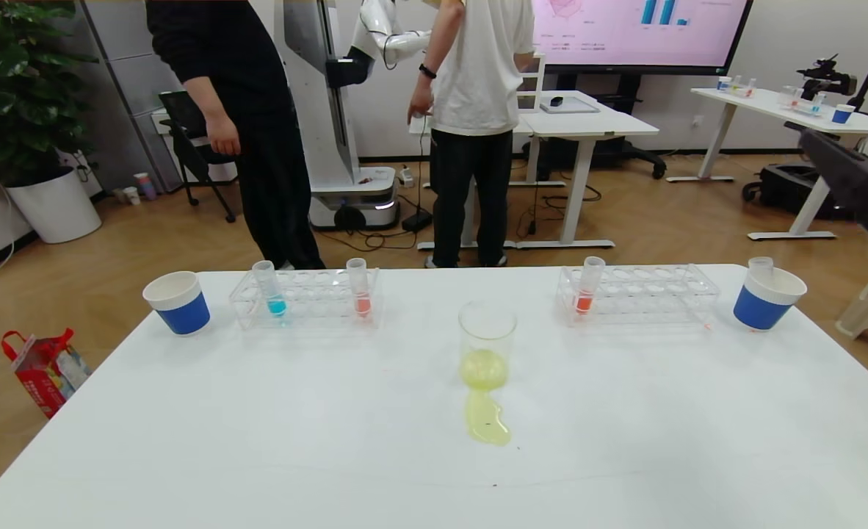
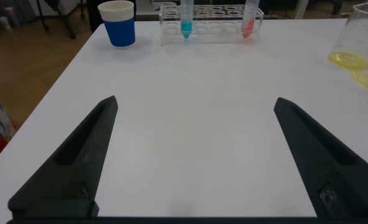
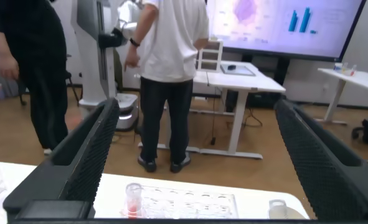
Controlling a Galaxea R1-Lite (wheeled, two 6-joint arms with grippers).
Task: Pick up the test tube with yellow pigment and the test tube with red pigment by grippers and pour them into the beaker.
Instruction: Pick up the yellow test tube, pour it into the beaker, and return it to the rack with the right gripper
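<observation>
Centrally, the beaker (image 1: pixel 487 345) is seen upright on the white surface (image 1: pixel 258 441), with yellow-green liquid at its bottom and a yellow puddle (image 1: pixel 487 425) spread on the surface just in front of it. The test tube with red pigment (image 1: pixel 587 286) is stood in the right-hand clear rack (image 1: pixel 639 295), at its left end. In the left-hand rack (image 1: pixel 305 297) a blue-filled tube (image 1: pixel 270 288) and a more orange-red tube (image 1: pixel 359 286) are held upright. An empty clear tube (image 1: pixel 760 266) is seen in the blue-and-white paper cup (image 1: pixel 767 298) at the right; another such cup (image 1: pixel 178 302) is placed at the left. No tube holding yellow liquid can be made out.

The left claw (image 2: pixel 196 162) is held released above the surface's near left part, its fingers spread wide with nothing between them. The right claw (image 3: pixel 196 162) is likewise released, raised and facing the room beyond the right rack. Two people (image 1: pixel 471 110) are seen standing behind the surface.
</observation>
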